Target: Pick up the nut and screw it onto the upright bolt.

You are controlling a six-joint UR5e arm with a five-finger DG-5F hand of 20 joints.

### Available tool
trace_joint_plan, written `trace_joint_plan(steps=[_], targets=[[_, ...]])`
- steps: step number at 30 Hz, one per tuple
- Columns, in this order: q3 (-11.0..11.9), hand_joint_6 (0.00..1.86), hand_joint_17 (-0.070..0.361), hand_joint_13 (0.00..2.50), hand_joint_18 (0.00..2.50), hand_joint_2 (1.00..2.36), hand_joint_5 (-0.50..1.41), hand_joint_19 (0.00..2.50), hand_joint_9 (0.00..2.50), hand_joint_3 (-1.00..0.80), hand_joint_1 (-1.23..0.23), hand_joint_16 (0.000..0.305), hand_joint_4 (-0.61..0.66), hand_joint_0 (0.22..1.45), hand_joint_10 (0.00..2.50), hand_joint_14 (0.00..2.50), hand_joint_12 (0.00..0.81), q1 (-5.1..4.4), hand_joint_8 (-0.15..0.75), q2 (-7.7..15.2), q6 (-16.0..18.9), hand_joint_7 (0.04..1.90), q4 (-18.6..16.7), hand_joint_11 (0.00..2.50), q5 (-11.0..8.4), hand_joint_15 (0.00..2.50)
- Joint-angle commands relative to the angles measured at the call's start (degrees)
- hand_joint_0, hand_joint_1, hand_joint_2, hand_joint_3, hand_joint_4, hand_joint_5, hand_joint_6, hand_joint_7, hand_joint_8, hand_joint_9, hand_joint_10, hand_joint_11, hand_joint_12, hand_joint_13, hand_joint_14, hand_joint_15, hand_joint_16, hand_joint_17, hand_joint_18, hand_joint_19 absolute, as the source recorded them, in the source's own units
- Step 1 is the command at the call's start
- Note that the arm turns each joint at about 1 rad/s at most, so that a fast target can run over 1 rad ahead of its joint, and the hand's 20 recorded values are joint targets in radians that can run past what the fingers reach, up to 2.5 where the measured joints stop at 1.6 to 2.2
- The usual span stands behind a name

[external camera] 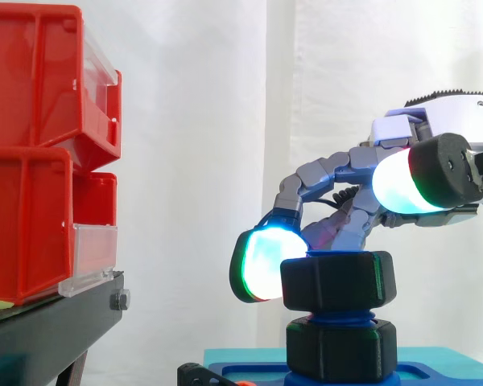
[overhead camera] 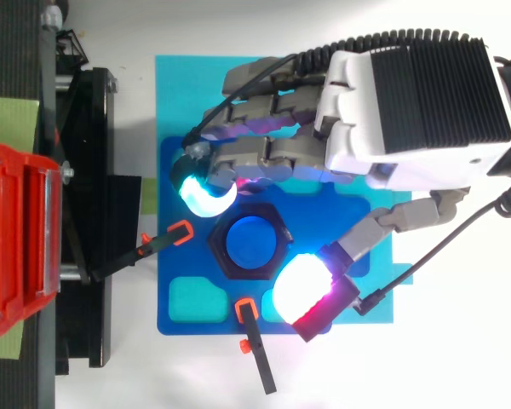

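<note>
Side view: my feed has the hand (external camera: 326, 171) reaching in from 3 o'clock, its fingers bent down and over. One cyan-green fingertip pad (external camera: 266, 264) presses the 9 o'clock flank of the upper nut (external camera: 338, 281). The thumb pad (external camera: 398, 181), glowing white, rides above the level of that nut. I read the grip as hooked round the upper nut from one side, not a full pinch. I count two black hex nuts on the upright blue bolt (external camera: 340, 318), and the lower nut (external camera: 342, 350) sits at its foot with thread showing between them. Two red bins (external camera: 28, 88) are stacked at 9 o'clock on a black stand (external camera: 48, 330).

Top view: the hand (overhead camera: 409, 102) enters from 2 o'clock. The fingertip pad (overhead camera: 200, 194) touches the nut's 10 o'clock corner and the thumb pad (overhead camera: 300, 290) lies at 4 o'clock. Two orange-tipped clamps (overhead camera: 179, 232) pin the blue base plate (overhead camera: 169, 170), at 9 and 6 o'clock.
</note>
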State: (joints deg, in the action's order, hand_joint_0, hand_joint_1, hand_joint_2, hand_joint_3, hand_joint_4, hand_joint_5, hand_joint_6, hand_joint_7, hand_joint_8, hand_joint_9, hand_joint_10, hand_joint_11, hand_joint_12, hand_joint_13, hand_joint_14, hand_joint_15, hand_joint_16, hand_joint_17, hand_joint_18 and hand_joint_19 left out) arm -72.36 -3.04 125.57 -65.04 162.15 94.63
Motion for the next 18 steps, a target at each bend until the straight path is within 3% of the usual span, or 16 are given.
trace_joint_plan(steps=[1, 9, 14, 18], targets=[[0.02, 0.51, 0.104, 0.59, 0.34, 1.00, 0.01, 0.25, 1.08, -0.50, -0.35, 0.046, 0.08, 0.49, 0.00, 0.00, 0.302, 0.14, 0.207, -0.07, 0.01, 1.02, 0.09, 0.05, 0.03, 0.05], [0.02, 0.50, 0.094, 0.77, 0.53, 1.00, 0.07, 0.30, 1.34, -0.50, -0.37, 0.042, -0.02, 0.50, 0.00, 0.00, 0.272, 0.41, 0.182, -0.07, 0.01, 1.20, 0.36, 0.08, 0.46, 0.08], [0.02, 0.50, 0.089, 1.06, 0.84, 1.00, 0.10, 0.43, 1.70, -0.50, -0.36, 0.040, -0.07, 0.50, 0.01, 0.01, 0.211, 0.41, 0.099, -0.07, 0.01, 1.28, 0.44, 0.15, 0.55, 0.15], [0.02, 0.50, 0.084, 1.15, 0.95, 1.00, 0.11, 0.46, 1.87, -0.50, -0.34, 0.038, -0.08, 0.49, 0.01, 0.01, 0.184, 0.41, 0.044, -0.07, 0.01, 1.29, 0.44, 0.17, 0.55, 0.13]])
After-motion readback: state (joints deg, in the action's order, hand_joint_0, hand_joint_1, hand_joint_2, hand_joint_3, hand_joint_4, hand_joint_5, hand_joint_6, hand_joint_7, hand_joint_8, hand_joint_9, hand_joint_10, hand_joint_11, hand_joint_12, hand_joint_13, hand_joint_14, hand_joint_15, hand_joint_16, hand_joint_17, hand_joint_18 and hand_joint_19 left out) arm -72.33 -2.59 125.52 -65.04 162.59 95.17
